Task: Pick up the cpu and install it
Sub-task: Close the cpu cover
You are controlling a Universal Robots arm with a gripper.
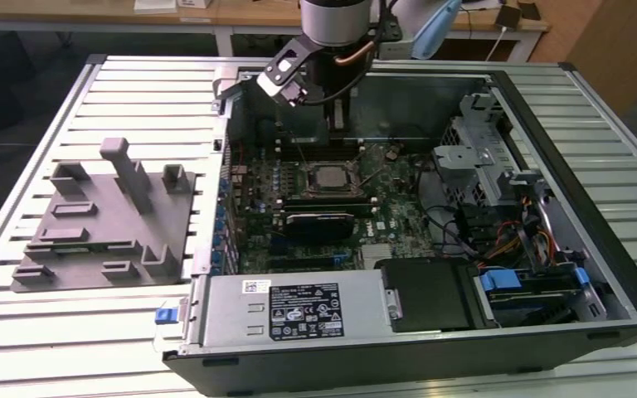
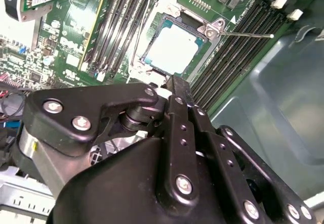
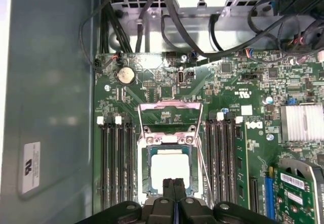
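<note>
First wrist view: the hand [image 3: 173, 184] is closed, its 2 fingers [image 3: 168, 188] pressed together with nothing between them. Directly past the fingertips the cpu [image 3: 171, 168] lies flat and square-on in its socket [image 3: 147, 153], apart from the hand and centred on its line. Beyond the cpu the socket's bracket [image 3: 170, 114] stands folded back. Memory slots [image 3: 117, 168] flank the hand on both sides.

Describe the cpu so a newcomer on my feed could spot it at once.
Inside the open computer case, find the green motherboard. Between its two banks of long black memory slots sits a metal-framed socket; the cpu is the flat, pale silvery square lying in it, plain-topped where the neighbours are slotted or finned.
</note>
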